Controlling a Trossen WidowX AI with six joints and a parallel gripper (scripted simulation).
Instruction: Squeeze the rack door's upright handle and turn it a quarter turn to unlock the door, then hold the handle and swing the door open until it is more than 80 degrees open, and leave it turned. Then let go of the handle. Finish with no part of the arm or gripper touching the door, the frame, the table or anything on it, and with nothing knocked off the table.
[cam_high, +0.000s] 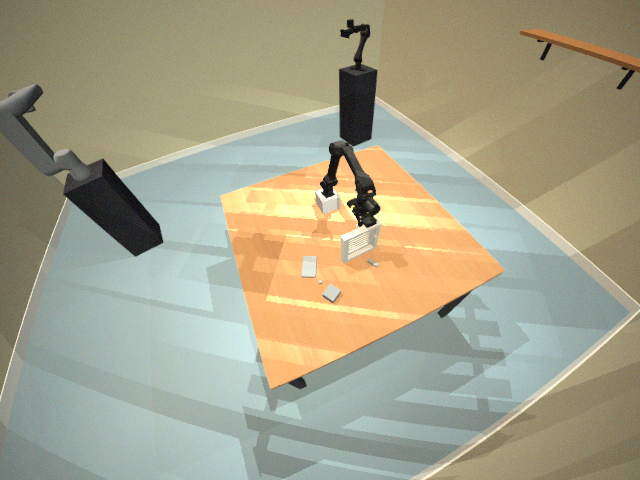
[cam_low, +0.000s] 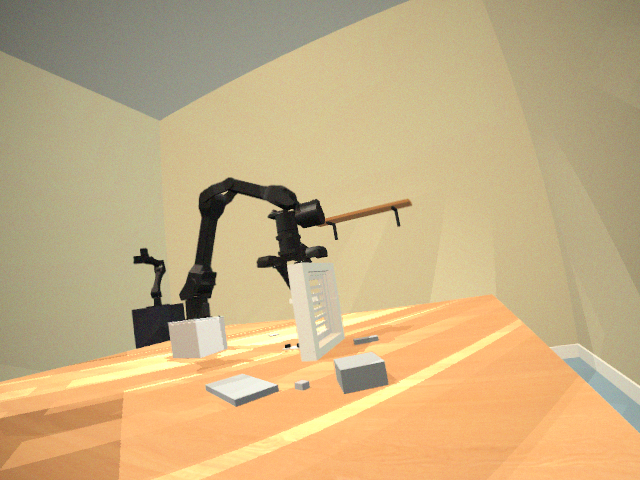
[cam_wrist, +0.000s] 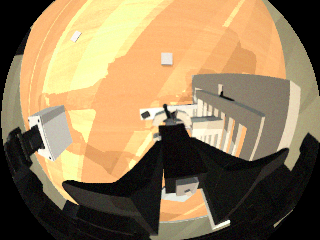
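The white rack frame stands upright on the table. Slats show inside it. In the wrist view the frame lies to the right of the fingers. My gripper is shut on the black upright handle, on the arm's side of the rack. The two fingers press on it from both sides. In the top view the frame and wrist hide the fingertips. The door's exact angle and how far the handle is turned cannot be told.
In front of the rack lie a flat plate, a small cube and a grey block. A thin grey bar lies close beside the frame. The arm's white base stands behind.
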